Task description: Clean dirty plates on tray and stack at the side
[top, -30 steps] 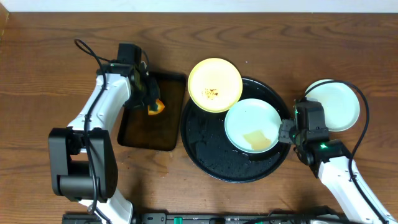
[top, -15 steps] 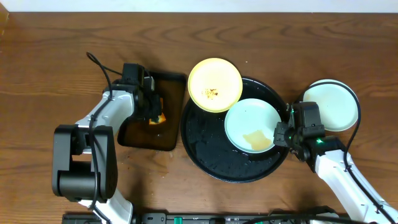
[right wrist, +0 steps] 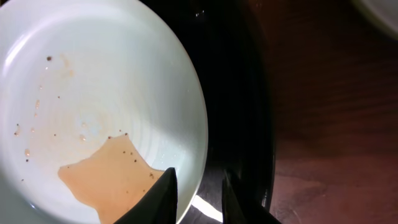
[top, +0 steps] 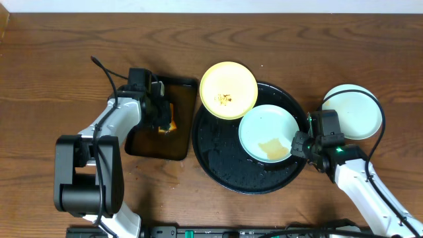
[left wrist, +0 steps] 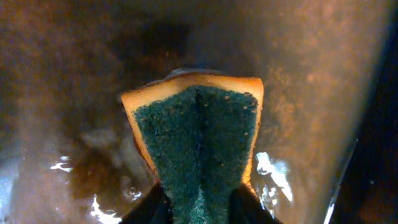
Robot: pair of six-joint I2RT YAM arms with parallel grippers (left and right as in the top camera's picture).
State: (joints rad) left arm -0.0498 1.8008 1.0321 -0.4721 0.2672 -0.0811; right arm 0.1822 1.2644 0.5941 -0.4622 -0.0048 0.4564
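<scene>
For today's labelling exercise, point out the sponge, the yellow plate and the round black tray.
sponge [left wrist: 196, 143]: left wrist view, green scouring face.
yellow plate [top: 228, 89]: overhead view, its centre.
round black tray [top: 221, 162]: overhead view, bare wet floor.

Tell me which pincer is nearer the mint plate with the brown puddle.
Right. The right pincer straddles that plate's right rim, over the black tray; the left pincer is far off to the left, gripping the sponge over the rectangular tray.

Yellow plate [top: 228, 89] overhanging tray [top: 218, 158] rim, mint plate [top: 268, 132] right, bare tray front-left
</scene>
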